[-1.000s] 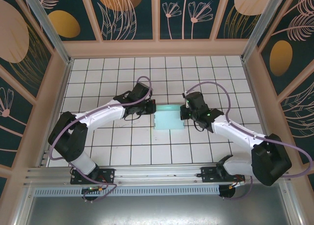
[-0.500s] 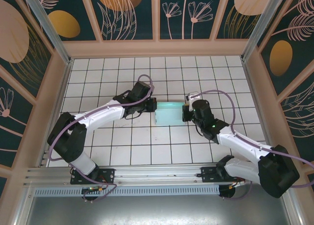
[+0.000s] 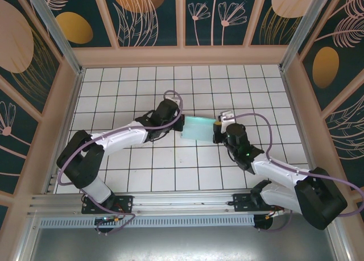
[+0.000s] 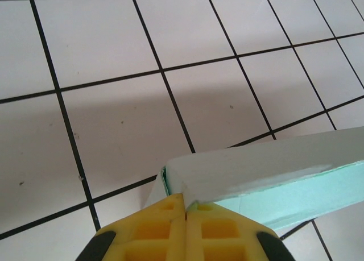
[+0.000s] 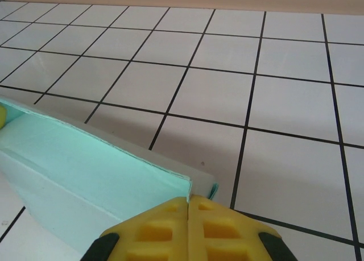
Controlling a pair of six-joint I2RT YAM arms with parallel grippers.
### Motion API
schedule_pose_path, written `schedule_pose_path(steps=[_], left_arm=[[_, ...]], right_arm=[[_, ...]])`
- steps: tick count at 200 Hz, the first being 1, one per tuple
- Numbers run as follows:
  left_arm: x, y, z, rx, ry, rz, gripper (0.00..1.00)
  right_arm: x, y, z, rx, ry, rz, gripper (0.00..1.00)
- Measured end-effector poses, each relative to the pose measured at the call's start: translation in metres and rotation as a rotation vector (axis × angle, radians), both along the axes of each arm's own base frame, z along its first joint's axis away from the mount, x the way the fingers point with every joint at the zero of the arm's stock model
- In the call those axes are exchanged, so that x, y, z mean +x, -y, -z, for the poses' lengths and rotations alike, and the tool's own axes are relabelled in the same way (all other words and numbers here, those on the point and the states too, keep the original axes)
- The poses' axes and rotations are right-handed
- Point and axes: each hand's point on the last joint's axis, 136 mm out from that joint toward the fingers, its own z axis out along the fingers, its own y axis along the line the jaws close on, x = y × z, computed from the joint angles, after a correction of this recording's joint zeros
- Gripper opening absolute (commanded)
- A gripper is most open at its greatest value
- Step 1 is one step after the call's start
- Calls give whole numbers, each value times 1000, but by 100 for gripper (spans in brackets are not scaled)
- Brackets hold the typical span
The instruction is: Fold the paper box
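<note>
The paper box (image 3: 199, 128) is a pale mint-aqua card shape held between both arms above the white tiled floor, near the middle of the top view. My left gripper (image 3: 180, 123) is shut on its left corner; in the left wrist view the yellow pads (image 4: 170, 227) pinch the white-and-aqua edge of the box (image 4: 273, 175). My right gripper (image 3: 216, 126) is shut on its right corner; in the right wrist view the yellow pads (image 5: 165, 224) clamp the folded edge of the box (image 5: 96, 158), which runs off to the left.
White tiles with black grout (image 3: 187, 85) cover the table. Decorated walls with a pale frame (image 3: 182, 53) ring the far and side edges. A metal rail (image 3: 170, 201) runs along the near edge by the arm bases.
Both arms have barely shifted the box; it now looks narrower and tilted. Both wrists have turned a little.
</note>
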Motion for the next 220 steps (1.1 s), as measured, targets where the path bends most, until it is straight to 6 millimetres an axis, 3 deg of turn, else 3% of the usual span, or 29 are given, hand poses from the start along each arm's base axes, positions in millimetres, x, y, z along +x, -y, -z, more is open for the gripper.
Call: schedule_pose_path(steps=[64,113,158,173,191,203,220], left_arm=[[-14,-3,0,-36,62,7,0],[-13,-4,1,-9,98,25,0],[-14,-5,3,18,138,21,0],[-15,-5,3,18,149,20,0],[-16,-4,3,19,162,17,0],[-17,-4,3,23,168,17,0],[-18,-2,2,28,176,22,0]], right_arm=[[-16,0,-3,32,37,-33,5],[-20,-2,-6,45,42,-49,16],[-22,-5,-9,51,45,-69,16],[-23,-6,-8,54,41,-73,23],[-26,-9,-9,56,40,-90,25],[-27,-9,-11,58,42,-95,33],[-29,-10,-15,75,48,-102,52]])
